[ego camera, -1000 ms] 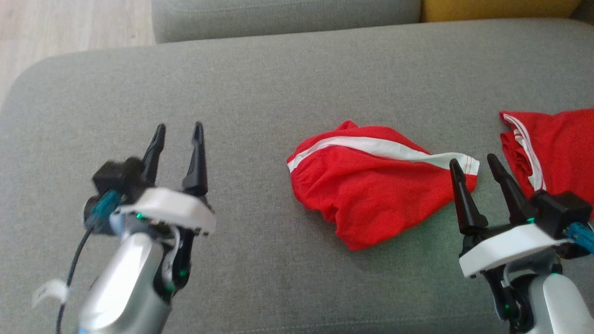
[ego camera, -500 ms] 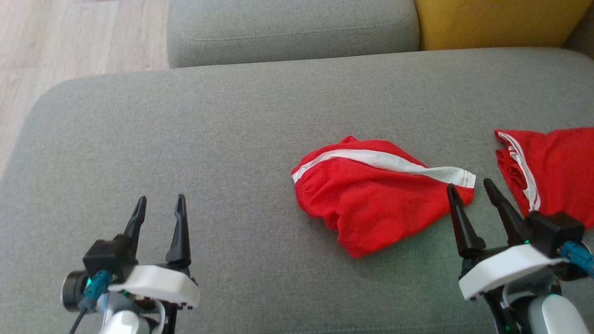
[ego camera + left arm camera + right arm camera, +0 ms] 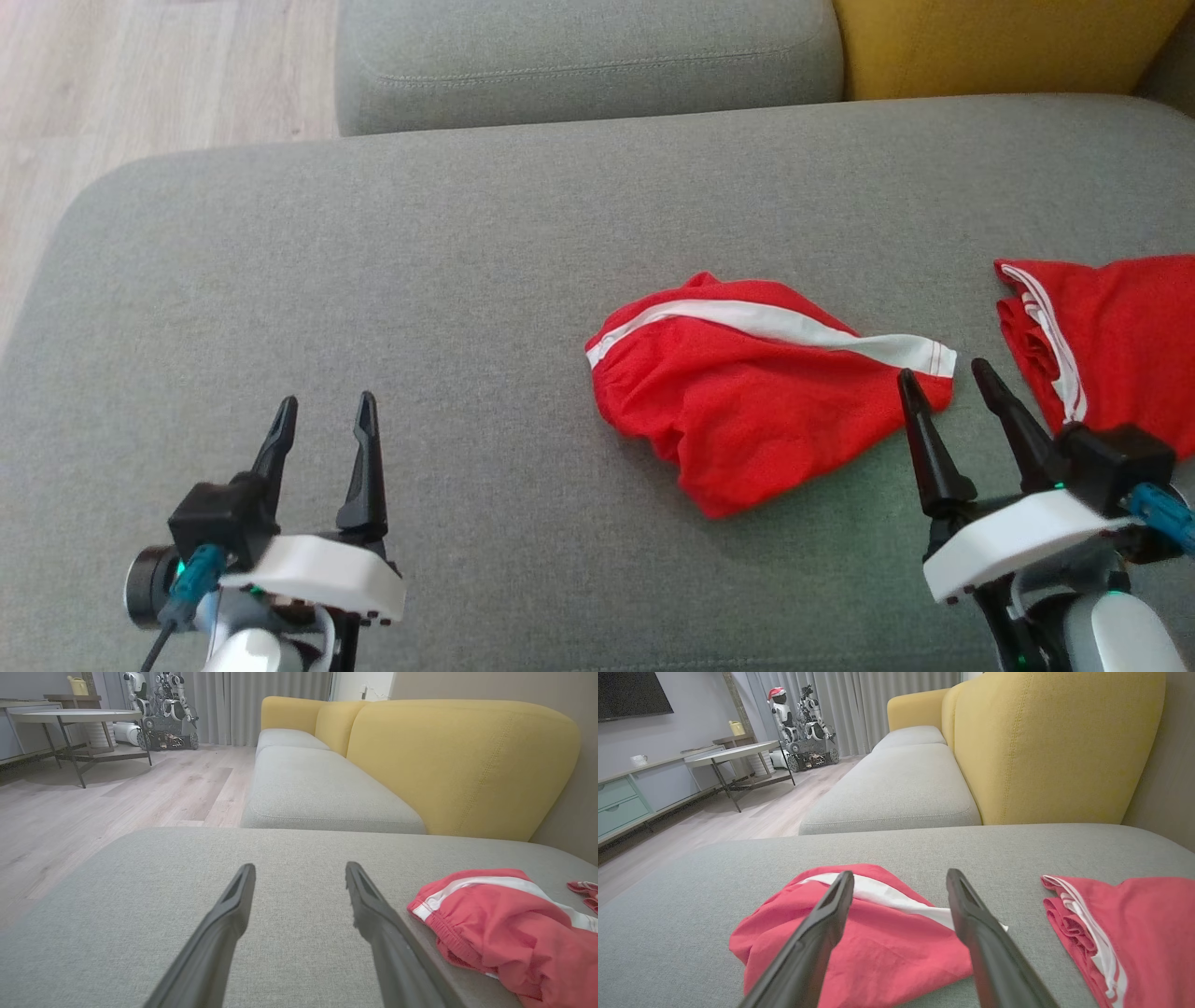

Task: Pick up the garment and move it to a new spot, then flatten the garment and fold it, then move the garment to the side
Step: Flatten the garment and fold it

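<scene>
Garment [image 3: 761, 411] lies crumpled on the sofa [image 3: 467, 280]; our left arm [image 3: 313, 574] has pulled back, both jaws open and empty, so pickup awaits.

open cushion [image 3: 420, 280] left, crumpled garment [image 3: 747, 411] right

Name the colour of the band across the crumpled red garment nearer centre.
White band on the crumpled red garment; best in head view.

Grey sofa seat [image 3: 373, 280], yellow backrest [image 3: 458, 765], wooden floor [image 3: 93, 812], table [image 3: 74, 716], perhaps another robot [image 3: 803, 723] by curtains [image 3: 887, 700]
</scene>
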Available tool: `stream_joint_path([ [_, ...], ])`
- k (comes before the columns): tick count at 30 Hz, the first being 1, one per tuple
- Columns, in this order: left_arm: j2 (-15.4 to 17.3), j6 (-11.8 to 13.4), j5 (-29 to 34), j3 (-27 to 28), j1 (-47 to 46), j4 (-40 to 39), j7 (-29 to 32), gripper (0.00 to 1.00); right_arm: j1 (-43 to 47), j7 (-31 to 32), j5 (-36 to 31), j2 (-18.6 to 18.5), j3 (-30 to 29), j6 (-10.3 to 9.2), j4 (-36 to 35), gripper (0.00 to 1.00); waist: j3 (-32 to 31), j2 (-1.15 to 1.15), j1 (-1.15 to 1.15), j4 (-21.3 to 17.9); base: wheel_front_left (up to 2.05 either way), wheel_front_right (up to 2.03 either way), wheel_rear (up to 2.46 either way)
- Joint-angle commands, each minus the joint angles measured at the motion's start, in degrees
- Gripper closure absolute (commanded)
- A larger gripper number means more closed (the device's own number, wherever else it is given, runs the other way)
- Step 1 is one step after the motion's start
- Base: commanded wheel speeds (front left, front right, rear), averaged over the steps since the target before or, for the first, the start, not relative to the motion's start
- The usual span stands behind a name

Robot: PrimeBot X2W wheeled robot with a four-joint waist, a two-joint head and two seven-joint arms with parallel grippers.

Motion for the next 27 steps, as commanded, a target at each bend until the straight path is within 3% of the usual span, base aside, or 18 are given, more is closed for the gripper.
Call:
stream_joint_path([
  [1,1.4,0.3,0.1,2.3,-2.0,-2.2,0.1,0.00,-1.5,0.1,-0.3,-0.8,1.2,-0.05,-2.3,0.00,0.1,0.00,0.00,0.0,0.00,0.00,0.00],
  [6,1.1,-0.4,-0.2,1.8,-3.5,-2.2,0.6,0.00,-1.7,0.2,-0.2,-0.7,1.1,-0.05,-2.5,0.00,0.7,0.00,0.00,0.0,0.00,0.00,0.00],
  [13,-2.8,-6.2,-1.9,-2.0,-14.9,3.6,3.6,0.00,-3.4,0.1,-0.2,-0.8,1.5,-0.05,-2.8,0.00,3.2,0.00,0.00,-0.6,0.00,0.00,0.00],
  [22,-12.1,-14.6,-5.9,-6.4,-30.8,24.5,6.6,0.00,-6.0,-0.2,0.2,-1.1,3.6,-0.05,-2.3,0.00,7.2,0.00,0.00,-3.5,0.00,0.00,0.00],
  [27,-14.5,-18.1,-8.9,-8.3,-36.4,39.2,7.0,0.00,-7.1,-0.5,0.5,-1.2,4.1,-0.05,-1.8,0.00,9.0,0.00,0.00,-5.1,0.00,0.00,0.00],
])
